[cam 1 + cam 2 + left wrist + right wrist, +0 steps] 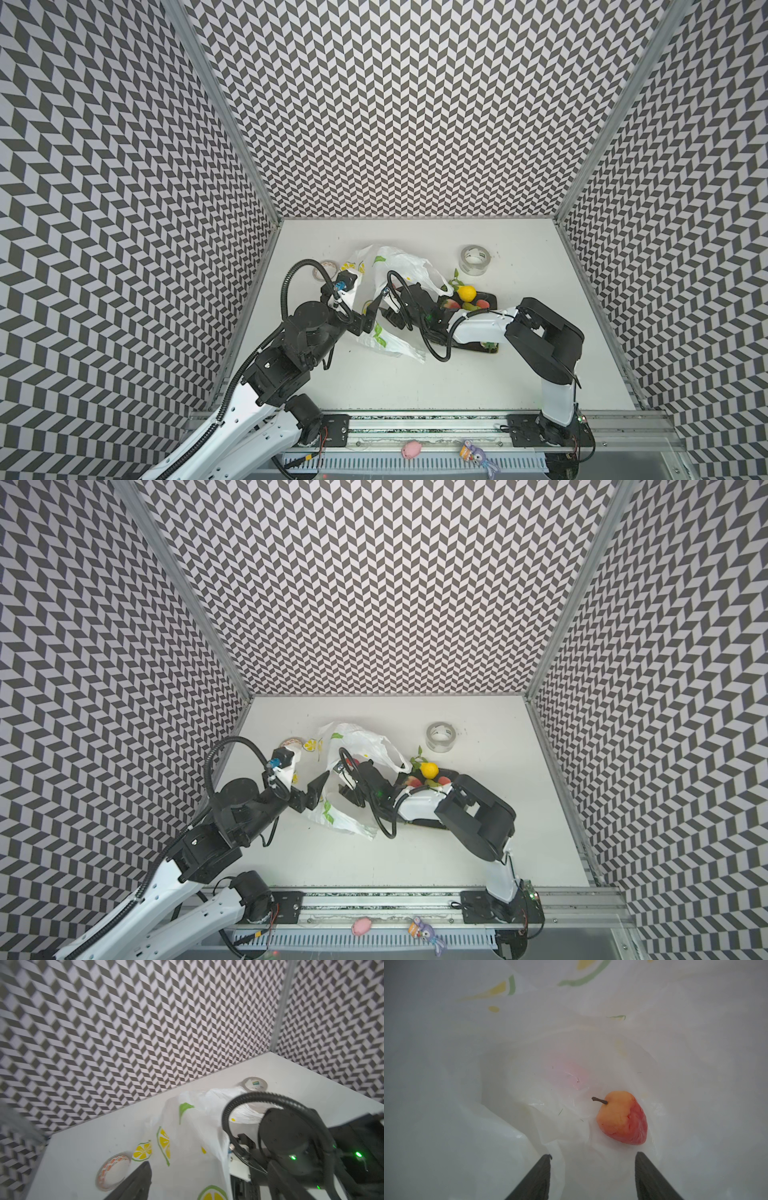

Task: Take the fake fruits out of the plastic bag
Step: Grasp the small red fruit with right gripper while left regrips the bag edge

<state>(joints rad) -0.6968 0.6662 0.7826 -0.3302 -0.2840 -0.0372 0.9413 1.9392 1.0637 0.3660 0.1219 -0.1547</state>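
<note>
Inside the plastic bag (467, 1064), one pink-orange fruit (623, 1119) just beyond two spread fingers (535, 1180).

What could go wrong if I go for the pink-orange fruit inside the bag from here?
1. The pink-orange fruit lies off centre, nearer one jaw of the right gripper, whose jaws stand open short of it; closing as they are may clip it or roll it away.
2. Loose folds of the plastic bag lie between the jaws, so they may pinch film along with the fruit and drag the bag.
</note>
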